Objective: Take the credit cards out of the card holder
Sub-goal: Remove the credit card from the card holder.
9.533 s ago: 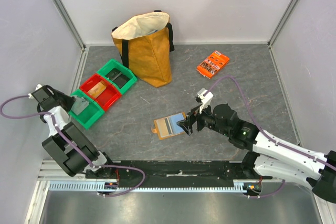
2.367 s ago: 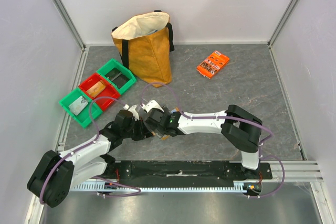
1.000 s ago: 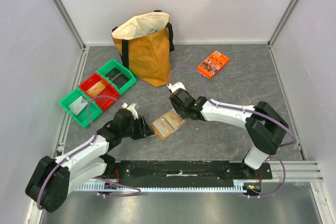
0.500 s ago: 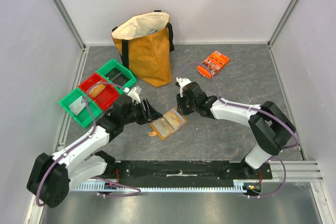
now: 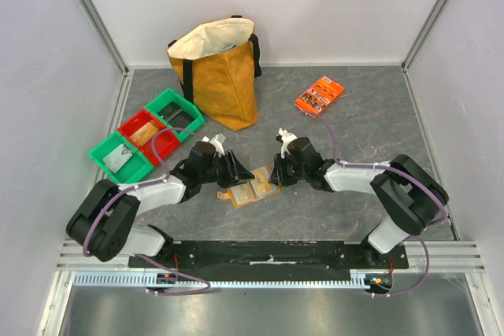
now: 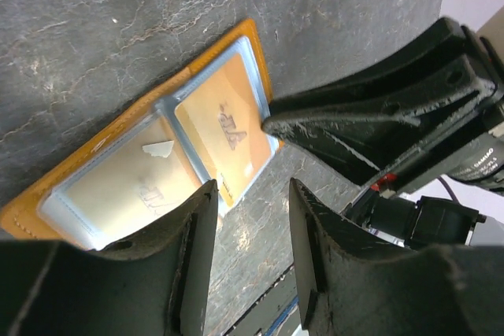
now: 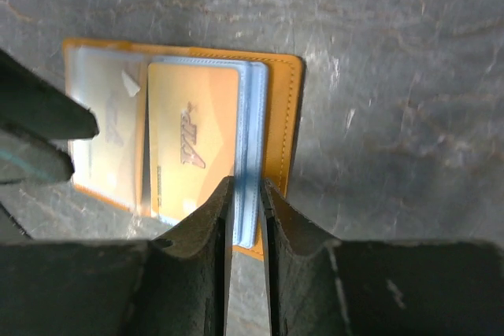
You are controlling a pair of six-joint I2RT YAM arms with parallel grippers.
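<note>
The small tan folding card holder point(image 5: 250, 189) lies open on the grey worktop point(image 5: 354, 123), flat orange plastic cards point(image 7: 193, 139) inside. The left jaws are half open and empty. The right jaws are nearly shut at the blue pocket edge point(image 7: 250, 116); I can't tell if they grip it. The whole holder might lift.

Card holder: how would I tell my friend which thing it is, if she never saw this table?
Start at the big mustard-yellow fabric tote bag standing at the back, then come toward the near edge. The small flat tan-brown folding card holder lies open between the left end effector and right end effector. Only it shows pale blue-grey pockets holding orange cards.
</note>
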